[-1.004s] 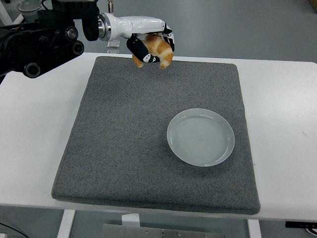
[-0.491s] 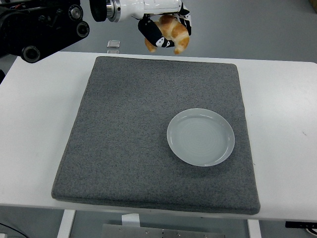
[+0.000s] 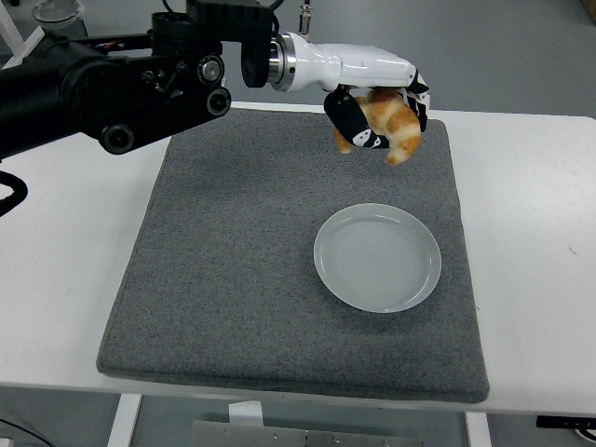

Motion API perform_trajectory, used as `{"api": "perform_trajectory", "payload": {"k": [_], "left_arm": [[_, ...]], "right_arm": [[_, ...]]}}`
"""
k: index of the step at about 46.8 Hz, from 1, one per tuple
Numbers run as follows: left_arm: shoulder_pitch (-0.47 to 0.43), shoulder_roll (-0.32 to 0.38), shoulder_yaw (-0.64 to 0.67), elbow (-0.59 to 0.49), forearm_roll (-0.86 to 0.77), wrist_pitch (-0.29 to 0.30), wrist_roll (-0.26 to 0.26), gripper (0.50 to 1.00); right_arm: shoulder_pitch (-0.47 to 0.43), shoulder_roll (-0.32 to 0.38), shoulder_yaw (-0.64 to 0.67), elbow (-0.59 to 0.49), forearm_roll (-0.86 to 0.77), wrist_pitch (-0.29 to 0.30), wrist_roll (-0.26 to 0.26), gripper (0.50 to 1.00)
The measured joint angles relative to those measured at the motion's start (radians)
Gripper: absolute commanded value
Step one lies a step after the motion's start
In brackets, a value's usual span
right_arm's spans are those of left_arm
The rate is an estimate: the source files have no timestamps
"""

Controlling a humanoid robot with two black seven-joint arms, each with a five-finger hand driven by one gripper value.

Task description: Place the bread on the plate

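A golden-brown croissant (image 3: 393,128) hangs in the air above the far right part of the grey mat. My left hand (image 3: 377,116), with a white shell and black fingers, is shut on it from above. The arm reaches in from the upper left. A pale round plate (image 3: 377,257) lies on the mat's right half, nearer to me than the bread and with nothing on it. The croissant is beyond the plate's far rim and well above the mat. The right hand is out of the picture.
The grey mat (image 3: 242,270) covers most of the white table (image 3: 531,233). Bare table strips run along the left, right and near sides. The black forearm (image 3: 102,88) spans the upper left.
The left hand has carried the croissant to the right and toward me, from beyond the mat's far edge to a spot above the mat near the plate. The plate has stayed still.
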Motion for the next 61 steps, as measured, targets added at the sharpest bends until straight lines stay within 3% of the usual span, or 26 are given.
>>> {"api": "perform_trajectory", "payload": {"k": [22,37,61], "left_arm": [[0.079,-0.142,0.065,0.046,0.100,0.012,-0.021,0.500],[0.198,-0.180,0.069,0.101,0.208,0.022,-0.026,0.500],[0.235,-0.194,0.084,0.131,0.230,0.033,-0.027,0.500]], "right_arm": [[0.001,0.000,0.000,0.000,0.000,0.000,0.000,0.930],[0.001,0.000,0.001,0.000,0.000,0.001,0.000,0.930],[0.001,0.000,0.000,0.000,0.000,0.001,0.000,0.932]]}}
